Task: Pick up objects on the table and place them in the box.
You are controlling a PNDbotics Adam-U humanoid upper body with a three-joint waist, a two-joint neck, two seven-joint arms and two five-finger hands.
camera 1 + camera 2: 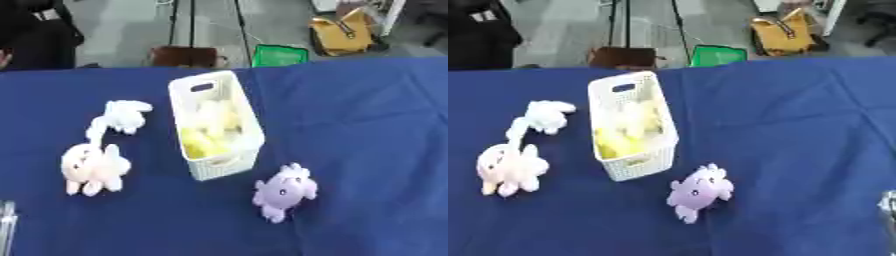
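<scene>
My left hand (pixel 7 225) shows only as a sliver at the lower left edge, my right hand (pixel 888 206) at the lower right; I cannot tell either grip. The pink plush (pixel 93 169) lies nearest, up and right of the left hand, left of the box (pixel 215 123).

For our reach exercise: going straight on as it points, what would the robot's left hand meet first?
Only a sliver of the left hand shows, seemingly pointing up the view. Its line looks free over the blue tablecloth, passing left of the pink plush toy; depth unclear.
</scene>
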